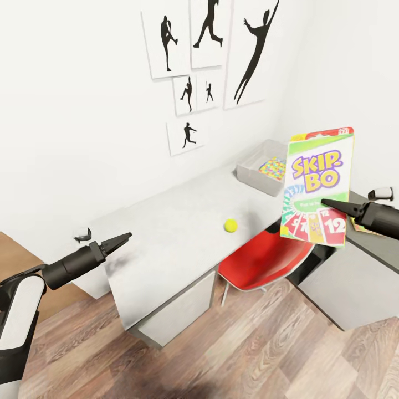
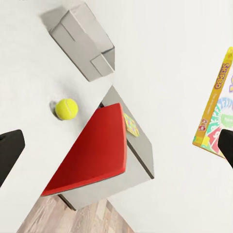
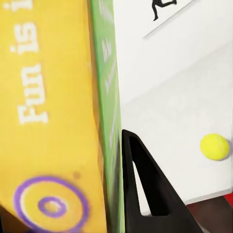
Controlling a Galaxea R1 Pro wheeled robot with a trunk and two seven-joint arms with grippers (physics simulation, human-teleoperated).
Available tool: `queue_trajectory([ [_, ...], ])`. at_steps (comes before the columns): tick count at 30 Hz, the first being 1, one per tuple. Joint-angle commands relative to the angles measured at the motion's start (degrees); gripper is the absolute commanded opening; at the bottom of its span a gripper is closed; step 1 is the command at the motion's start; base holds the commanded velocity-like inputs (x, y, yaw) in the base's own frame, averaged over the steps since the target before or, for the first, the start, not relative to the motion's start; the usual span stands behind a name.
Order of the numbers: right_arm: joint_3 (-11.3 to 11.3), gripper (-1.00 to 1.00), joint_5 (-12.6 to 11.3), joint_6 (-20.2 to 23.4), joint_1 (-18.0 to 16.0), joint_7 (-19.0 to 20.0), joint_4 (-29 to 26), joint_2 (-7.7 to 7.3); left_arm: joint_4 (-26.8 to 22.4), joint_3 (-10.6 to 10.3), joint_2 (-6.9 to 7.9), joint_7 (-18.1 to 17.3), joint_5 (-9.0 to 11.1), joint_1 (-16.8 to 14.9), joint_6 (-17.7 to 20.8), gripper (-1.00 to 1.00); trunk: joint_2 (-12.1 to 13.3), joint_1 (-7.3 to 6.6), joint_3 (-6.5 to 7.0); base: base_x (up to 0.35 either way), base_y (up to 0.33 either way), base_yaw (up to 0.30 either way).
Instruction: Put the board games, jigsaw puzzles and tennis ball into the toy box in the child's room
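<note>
My right gripper (image 1: pixel 331 204) is shut on the Skip-Bo board game (image 1: pixel 318 185), which hangs upright in the air over the table's right end. Close up, one finger (image 3: pixel 145 184) presses on the box's green edge (image 3: pixel 109 97). The tennis ball (image 1: pixel 230 225) lies on the white table (image 1: pixel 166 233) near its front edge. At the table's far end stands the grey toy box (image 1: pixel 260 163) with a colourful jigsaw puzzle (image 1: pixel 272 168) inside. My left gripper (image 1: pixel 123 238) hovers open and empty over the table's left end. The bed is out of view.
A red chair (image 1: pixel 266 257) is tucked under the table below the ball. A lower dark grey cabinet (image 1: pixel 349 277) stands to the right with a small flat colourful box (image 2: pixel 130 124) on top. Framed silhouette pictures (image 1: pixel 210 50) hang on the wall. The floor is wood.
</note>
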Motion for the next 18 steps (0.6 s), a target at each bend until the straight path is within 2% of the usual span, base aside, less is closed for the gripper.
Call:
queue_trajectory([
  [1,-0.3,-1.0,0.2,0.2,0.0,0.4,0.0,-0.02,0.0,0.0,-0.01,-0.2,-0.1,-0.1,0.3,1.0,-0.1,0.03,-0.09,-0.006,-0.289,0.264],
  [5,-1.0,-1.0,0.3,0.2,-0.1,0.3,0.0,-0.04,0.0,0.0,-0.01,-0.2,-0.1,-0.1,0.3,1.0,-0.1,0.03,-0.09,-0.003,-0.3,0.278],
  [18,-1.4,-1.0,0.3,0.2,-0.1,0.2,0.1,-0.07,0.1,0.0,-0.01,0.1,-0.2,-0.1,0.3,1.0,-0.1,0.03,0.39,0.0,-0.318,0.258],
])
